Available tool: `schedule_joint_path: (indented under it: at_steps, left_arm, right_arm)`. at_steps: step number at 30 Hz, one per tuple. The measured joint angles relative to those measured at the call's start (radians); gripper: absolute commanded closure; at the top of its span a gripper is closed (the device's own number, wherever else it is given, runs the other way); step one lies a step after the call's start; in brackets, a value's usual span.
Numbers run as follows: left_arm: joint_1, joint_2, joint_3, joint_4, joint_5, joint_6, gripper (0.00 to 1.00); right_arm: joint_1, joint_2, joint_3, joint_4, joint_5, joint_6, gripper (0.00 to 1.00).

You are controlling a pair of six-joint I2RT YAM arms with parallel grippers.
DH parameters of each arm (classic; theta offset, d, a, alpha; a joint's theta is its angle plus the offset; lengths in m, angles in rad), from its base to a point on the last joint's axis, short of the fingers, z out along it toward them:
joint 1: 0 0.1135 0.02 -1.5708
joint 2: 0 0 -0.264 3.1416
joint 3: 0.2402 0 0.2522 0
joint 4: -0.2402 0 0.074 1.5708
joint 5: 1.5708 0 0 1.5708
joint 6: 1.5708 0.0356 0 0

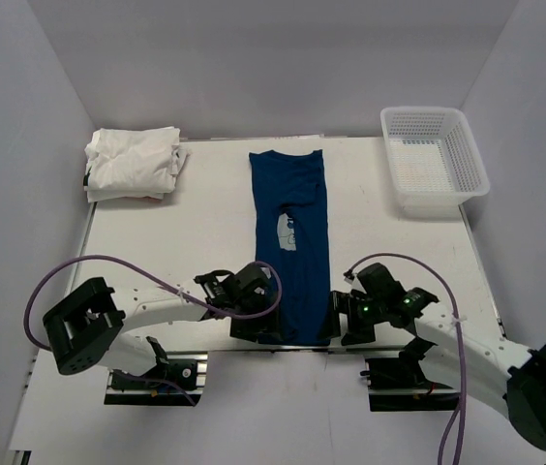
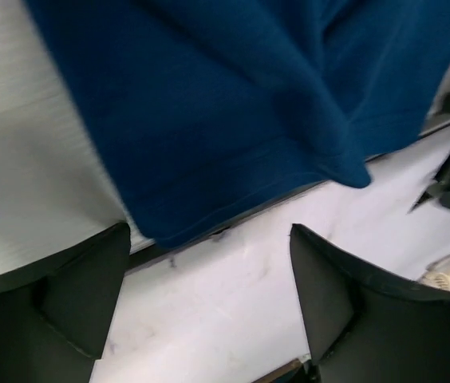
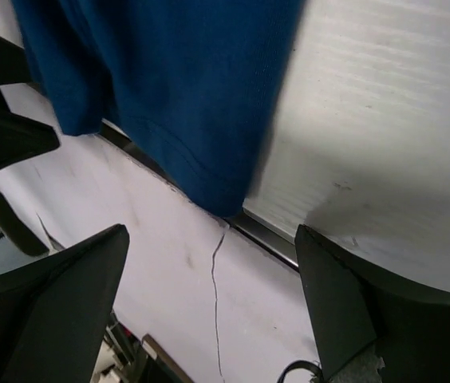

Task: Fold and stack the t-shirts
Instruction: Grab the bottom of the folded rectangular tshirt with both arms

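Observation:
The navy t-shirt [image 1: 291, 232] lies as a long narrow strip down the middle of the table, its white print facing up and its near hem hanging over the table's front edge. My left gripper [image 1: 245, 331] is open and empty at the hem's left corner [image 2: 169, 231]. My right gripper [image 1: 347, 327] is open and empty at the hem's right corner [image 3: 221, 203]. In both wrist views the hem lies just beyond the open fingertips, apart from them. A pile of folded white t-shirts [image 1: 133, 163] sits at the far left corner.
A white mesh basket [image 1: 435, 160] stands at the far right corner. The table's metal front edge [image 3: 273, 235] runs under the hem. Purple cables loop beside both arms. Grey walls close the back and sides.

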Motion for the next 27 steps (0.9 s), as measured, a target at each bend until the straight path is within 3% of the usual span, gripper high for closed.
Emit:
schedule_joint_path:
  at_steps: [2, 6, 9, 10, 12, 13, 18, 27]
  left_arm:
    - [0.0, 0.005, -0.008, 0.028, 0.013, 0.0, 0.21]
    - [0.005, 0.009, -0.035, 0.06, 0.03, 0.004, 0.51]
    - [0.009, 0.026, -0.046, 0.072, 0.047, 0.007, 0.6]
    - [0.011, 0.034, -0.046, 0.079, 0.055, 0.01, 0.68]
    - [0.015, 0.057, -0.043, 0.09, 0.071, 0.012, 0.85]
    - [0.016, 0.07, -0.04, 0.092, 0.082, 0.017, 1.0]
    - [0.018, 0.103, -0.005, 0.06, 0.1, 0.022, 1.0]
    - [-0.001, -0.09, -0.122, 0.006, 0.082, -0.008, 1.0]
  right_arm:
    - [0.032, 0.063, 0.004, 0.038, -0.015, 0.021, 0.1]
    - [0.085, 0.188, 0.051, 0.095, -0.02, 0.041, 0.1]
    - [0.108, 0.24, 0.072, 0.126, -0.02, 0.047, 0.12]
    - [0.113, 0.251, 0.077, 0.135, -0.018, 0.047, 0.14]
    - [0.122, 0.266, 0.082, 0.146, -0.013, 0.046, 0.3]
    - [0.125, 0.272, 0.082, 0.148, 0.003, 0.045, 0.51]
    - [0.132, 0.289, 0.082, 0.118, 0.076, 0.046, 1.0]
    - [0.209, 0.237, 0.082, 0.103, 0.076, 0.064, 1.0]
